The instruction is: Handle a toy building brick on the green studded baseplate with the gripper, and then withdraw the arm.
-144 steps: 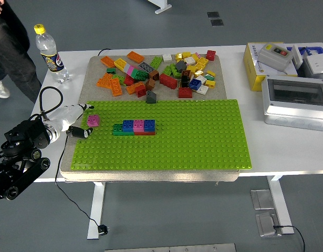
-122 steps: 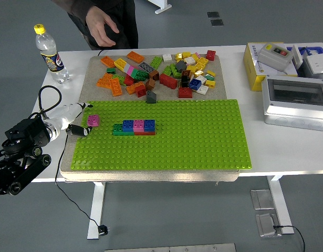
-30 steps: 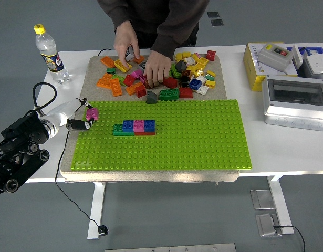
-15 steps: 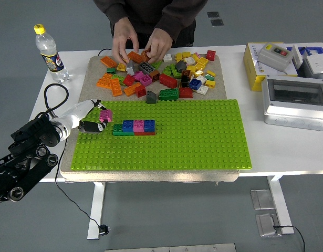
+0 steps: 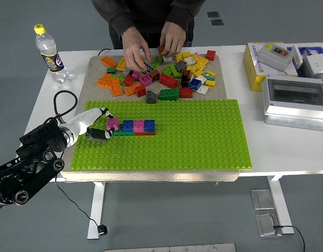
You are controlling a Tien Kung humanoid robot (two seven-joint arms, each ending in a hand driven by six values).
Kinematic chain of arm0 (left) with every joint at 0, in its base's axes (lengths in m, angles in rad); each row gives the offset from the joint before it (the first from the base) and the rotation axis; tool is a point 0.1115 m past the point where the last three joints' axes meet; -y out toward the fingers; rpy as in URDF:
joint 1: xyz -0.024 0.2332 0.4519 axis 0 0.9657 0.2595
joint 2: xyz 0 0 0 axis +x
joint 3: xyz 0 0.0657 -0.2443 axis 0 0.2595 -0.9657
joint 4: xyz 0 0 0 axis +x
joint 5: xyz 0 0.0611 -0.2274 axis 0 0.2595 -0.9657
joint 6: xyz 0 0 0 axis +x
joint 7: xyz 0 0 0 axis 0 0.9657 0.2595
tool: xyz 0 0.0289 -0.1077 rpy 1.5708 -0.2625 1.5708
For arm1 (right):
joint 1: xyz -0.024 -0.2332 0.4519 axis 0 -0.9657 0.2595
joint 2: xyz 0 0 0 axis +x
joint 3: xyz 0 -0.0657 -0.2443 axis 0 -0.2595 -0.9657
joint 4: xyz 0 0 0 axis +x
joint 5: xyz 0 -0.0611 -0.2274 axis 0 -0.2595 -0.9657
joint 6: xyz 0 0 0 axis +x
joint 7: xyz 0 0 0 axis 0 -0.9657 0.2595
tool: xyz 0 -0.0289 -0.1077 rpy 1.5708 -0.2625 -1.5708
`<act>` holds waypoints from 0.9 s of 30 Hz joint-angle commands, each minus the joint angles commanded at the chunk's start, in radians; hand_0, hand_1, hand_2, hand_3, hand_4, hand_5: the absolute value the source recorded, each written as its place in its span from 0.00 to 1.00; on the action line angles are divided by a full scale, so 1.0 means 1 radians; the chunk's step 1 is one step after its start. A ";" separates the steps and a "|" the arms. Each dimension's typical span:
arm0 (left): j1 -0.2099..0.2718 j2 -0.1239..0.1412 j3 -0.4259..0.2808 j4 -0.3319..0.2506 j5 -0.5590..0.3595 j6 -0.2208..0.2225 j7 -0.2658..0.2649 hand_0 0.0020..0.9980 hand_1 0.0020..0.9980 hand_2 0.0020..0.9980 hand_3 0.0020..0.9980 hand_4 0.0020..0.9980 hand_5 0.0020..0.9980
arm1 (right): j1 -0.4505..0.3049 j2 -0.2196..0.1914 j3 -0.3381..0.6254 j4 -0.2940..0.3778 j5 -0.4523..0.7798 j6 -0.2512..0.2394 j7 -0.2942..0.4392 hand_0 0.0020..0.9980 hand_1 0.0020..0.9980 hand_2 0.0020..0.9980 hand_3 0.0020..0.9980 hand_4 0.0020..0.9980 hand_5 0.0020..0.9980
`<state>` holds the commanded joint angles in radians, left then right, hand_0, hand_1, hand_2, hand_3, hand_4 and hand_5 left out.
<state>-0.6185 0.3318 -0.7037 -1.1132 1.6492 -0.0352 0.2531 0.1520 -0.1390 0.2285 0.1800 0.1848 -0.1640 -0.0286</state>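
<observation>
The pink brick (image 5: 113, 124) sits pinched between the fingers (image 5: 101, 135) of the left hand (image 5: 94, 126), at the left end of the short brick row (image 5: 135, 127) on the green baseplate (image 5: 193, 142). Whether it is seated on the green brick beneath cannot be told. The left arm (image 5: 30, 168) enters from the lower left. The baseplate lies on a grey mat (image 5: 93, 68) on the table (image 5: 287, 147). Beyond it, a person's hands (image 5: 135, 52) sort through the loose brick pile (image 5: 166, 71).
</observation>
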 joint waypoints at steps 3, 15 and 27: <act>0.000 -0.004 0.006 0.005 -0.005 -0.002 0.001 1.00 0.98 0.99 0.50 0.42 0.21 | 0.000 0.000 -0.005 0.000 0.005 0.000 0.001 0.71 0.70 0.76 0.72 0.44 0.84; -0.003 -0.028 0.005 0.035 -0.010 0.001 -0.007 1.00 0.98 0.99 0.50 0.42 0.21 | -0.002 0.004 -0.009 0.000 0.004 0.001 0.001 0.70 0.70 0.76 0.72 0.44 0.84; -0.005 -0.036 0.013 0.051 -0.011 0.008 -0.019 1.00 0.98 0.99 0.50 0.42 0.21 | -0.003 0.006 0.002 0.000 -0.008 0.001 -0.001 0.70 0.70 0.76 0.72 0.44 0.85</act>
<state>-0.6236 0.2958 -0.6907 -1.0618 1.6378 -0.0275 0.2341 0.1494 -0.1333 0.2302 0.1800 0.1769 -0.1630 -0.0298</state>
